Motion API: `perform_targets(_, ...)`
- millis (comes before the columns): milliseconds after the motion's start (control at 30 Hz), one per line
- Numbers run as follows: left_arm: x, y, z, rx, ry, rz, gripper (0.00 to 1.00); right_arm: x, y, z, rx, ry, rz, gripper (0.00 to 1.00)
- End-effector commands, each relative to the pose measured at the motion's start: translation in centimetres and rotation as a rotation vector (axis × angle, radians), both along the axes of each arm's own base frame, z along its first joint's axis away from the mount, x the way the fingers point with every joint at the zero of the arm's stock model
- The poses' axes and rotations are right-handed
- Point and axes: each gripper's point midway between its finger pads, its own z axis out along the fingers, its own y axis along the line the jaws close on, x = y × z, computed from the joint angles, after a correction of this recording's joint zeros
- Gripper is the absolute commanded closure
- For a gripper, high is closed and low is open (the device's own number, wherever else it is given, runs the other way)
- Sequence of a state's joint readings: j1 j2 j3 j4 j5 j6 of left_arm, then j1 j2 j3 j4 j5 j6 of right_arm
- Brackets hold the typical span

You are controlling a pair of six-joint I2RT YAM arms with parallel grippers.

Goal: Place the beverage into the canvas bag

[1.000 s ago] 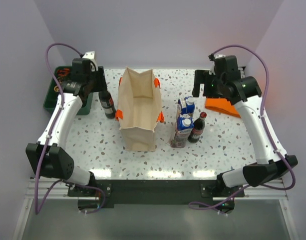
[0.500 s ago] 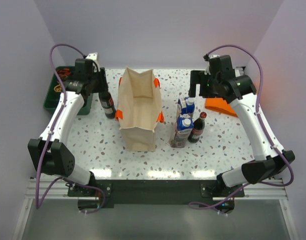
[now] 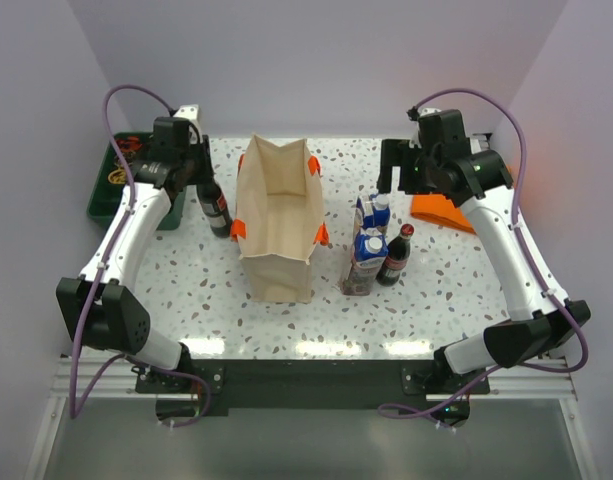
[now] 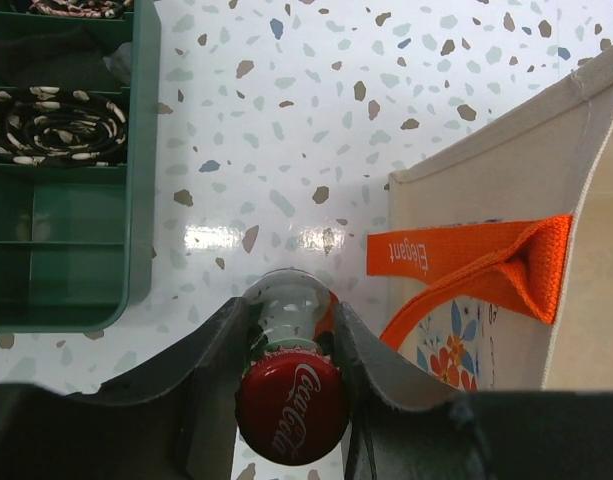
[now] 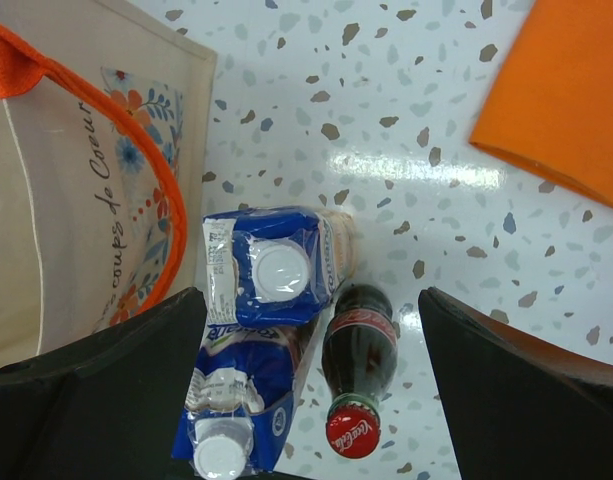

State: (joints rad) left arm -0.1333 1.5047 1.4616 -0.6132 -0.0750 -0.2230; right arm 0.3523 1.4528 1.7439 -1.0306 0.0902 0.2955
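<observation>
Left pincer [image 4: 286,312]: clamped on cola bottle [image 4: 289,405] neck, left of canvas bag [image 4: 486,210]. Right pincer [image 5: 308,300]: wide apart above cartons [image 5: 276,270].

The left jaws have narrowed around the neck of the cola bottle [image 4: 291,405] and now sit against it on both sides. The right arm [image 3: 486,200] has swung left, bringing the right jaws above the cartons [image 3: 369,240].

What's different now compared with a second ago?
The left fingers closed in on the neck of the left cola bottle and now clamp it. The right fingers, open, swung leftward to above the cartons and second cola bottle. The bag, bottles and cartons stayed put.
</observation>
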Motion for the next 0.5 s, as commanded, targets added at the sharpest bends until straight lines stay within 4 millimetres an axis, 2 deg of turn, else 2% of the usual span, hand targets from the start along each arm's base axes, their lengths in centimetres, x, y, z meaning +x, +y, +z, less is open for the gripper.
perform_targets(0, 0.0, -1.2, 1.3, -0.049, -0.029, -0.018, 1.00, 0.7, 0.3, 0.1, 0.009, -0.021, -0.001, 0.08)
perform_targets(100, 0.2, -1.2, 1.8, -0.045, -0.041, -0.020, 1.00, 0.7, 0.4, 0.0, 0.012, -0.019, 0.004, 0.08)
perform_targets(267, 0.5, -1.3, 3.8, -0.037, -0.103, -0.035, 1.00, 1.0, 1.5, -0.1, 0.018, -0.016, 0.040, 0.08)
perform_targets(467, 0.9, -1.1, 6.8, -0.027, -0.195, -0.037, 1.00, 1.4, 4.3, 0.7, -0.015, -0.052, 0.097, 0.08)
